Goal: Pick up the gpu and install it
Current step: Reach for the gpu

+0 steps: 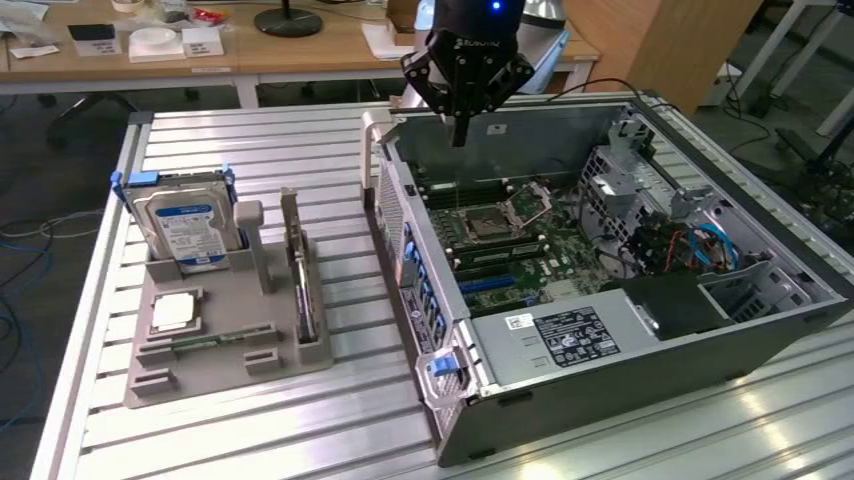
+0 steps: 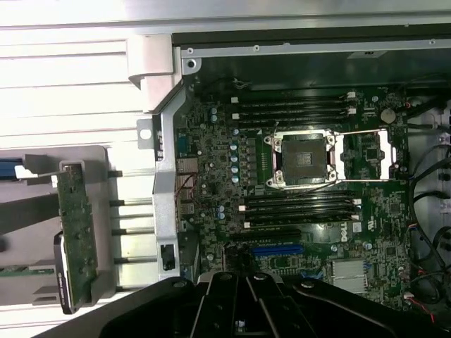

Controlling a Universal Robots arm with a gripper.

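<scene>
The gpu (image 1: pixel 302 283) stands on its edge in a slot of the grey holder (image 1: pixel 227 375), at the exterior view's left of the open computer case (image 1: pixel 747 330). From the wrist view the gpu (image 2: pixel 75 232) is a narrow green-dark strip seen edge-on. My gripper (image 1: pixel 459 135) hangs above the far rim of the case, well away from the gpu, its fingers shut with nothing between them. The gripper (image 2: pixel 246 310) looks down on the motherboard (image 2: pixel 211 162), with its blue expansion slot (image 2: pixel 277 249) near the fingers.
A silver hard drive with a blue label (image 1: pixel 187 225) stands at the holder's far end; a processor chip (image 1: pixel 174 312) and a memory stick (image 1: pixel 207 342) lie on it. The case holds a power supply (image 1: pixel 567 335) and cables (image 1: pixel 707 245). A desk (image 1: pixel 267 55) stands behind.
</scene>
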